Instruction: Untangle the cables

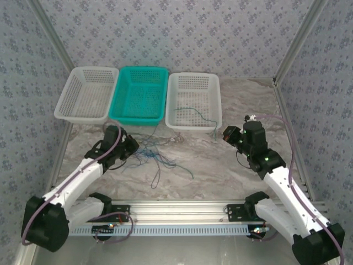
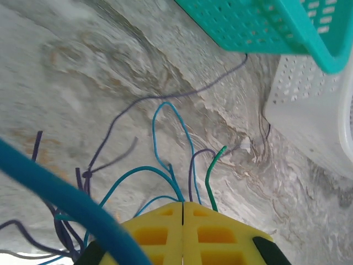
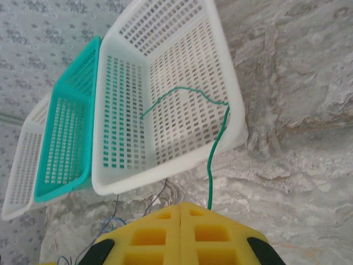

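Left end effector (image 2: 182,205) is pressed together on teal strands of the cables (image 1: 153,157), heaped on the bench (image 1: 231,171). Right end effector (image 3: 181,206) is closed too; the green cable (image 3: 212,149) trails from the white basket (image 3: 165,185) behind one pad. Risk: if I lift, neighbouring loops may cinch into knots. Marbled top, patterned walls.

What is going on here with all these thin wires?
Two robot arms work on a tangle of thin blue, green and purple cables on the marble-patterned table. The left gripper is shut on some of its strands. The right gripper is shut near the right-hand white plastic basket; a thin green cable hangs over that basket's rim to its fingertips, but whether it is pinched is unclear.
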Motion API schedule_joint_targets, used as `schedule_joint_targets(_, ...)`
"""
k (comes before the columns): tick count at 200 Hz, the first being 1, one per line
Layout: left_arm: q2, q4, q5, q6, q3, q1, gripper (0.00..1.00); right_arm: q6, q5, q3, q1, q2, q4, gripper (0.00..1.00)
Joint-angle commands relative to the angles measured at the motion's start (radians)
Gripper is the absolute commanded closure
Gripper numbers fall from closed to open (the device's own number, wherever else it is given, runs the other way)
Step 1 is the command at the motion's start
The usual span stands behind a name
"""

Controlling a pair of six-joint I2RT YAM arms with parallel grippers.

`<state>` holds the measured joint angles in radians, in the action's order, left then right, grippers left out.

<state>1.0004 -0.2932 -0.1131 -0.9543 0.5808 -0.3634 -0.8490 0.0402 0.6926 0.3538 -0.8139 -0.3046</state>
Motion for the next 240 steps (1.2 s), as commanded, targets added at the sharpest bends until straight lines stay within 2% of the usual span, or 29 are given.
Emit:
schedule_joint_targets(1,-0.049,-0.010,-0.058,0.069,-0.018,0.035,1.00,0.037,0.110,0.014,0.043,-0.023,0.037,1.00)
schedule_joint_targets(25,-0.056,0.192,-0.221,0.109,-0.052,0.024,1.00,0.116,0.129,0.121,0.221,-0.158,0.042,1.00)
schedule_joint_targets(40,-0.055,0.281,-0.291,0.167,-0.052,-0.002,1.00,0.154,0.143,0.200,0.342,-0.299,0.057,0.80)
schedule_joint_targets(50,-0.060,0.290,-0.302,0.236,-0.032,-0.030,1.00,0.199,0.159,0.262,0.405,-0.395,0.062,0.71)
schedule_joint_targets(64,-0.065,0.241,-0.291,0.343,0.011,-0.068,1.00,0.282,0.139,0.334,0.468,-0.502,0.046,0.66)
schedule_joint_targets(77,-0.072,0.189,-0.277,0.432,0.052,-0.091,1.00,0.286,0.133,0.378,0.470,-0.578,0.034,0.64)
schedule_joint_targets(101,-0.097,0.124,-0.250,0.544,0.103,-0.113,1.00,0.229,0.205,0.480,0.455,-0.697,-0.033,0.59)
schedule_joint_targets(126,-0.100,0.124,-0.248,0.576,0.116,-0.118,1.00,0.043,0.238,0.491,0.473,-0.763,0.009,0.50)
schedule_joint_targets(138,-0.096,0.127,-0.252,0.589,0.117,-0.123,1.00,0.014,0.249,0.525,0.485,-0.788,0.015,0.49)
schedule_joint_targets(154,-0.099,0.137,-0.239,0.601,0.108,-0.134,1.00,-0.019,0.196,0.556,0.494,-0.803,-0.037,0.44)
schedule_joint_targets(175,-0.107,0.151,-0.211,0.603,0.101,-0.143,1.00,-0.167,0.148,0.540,0.495,-0.793,-0.042,0.27)
schedule_joint_targets(207,-0.102,0.157,-0.187,0.608,0.100,-0.146,1.00,-0.390,0.201,0.422,0.510,-0.780,0.183,0.23)
schedule_joint_targets(240,-0.097,0.167,-0.175,0.602,0.099,-0.146,1.00,-0.457,0.220,0.411,0.531,-0.788,0.258,0.25)
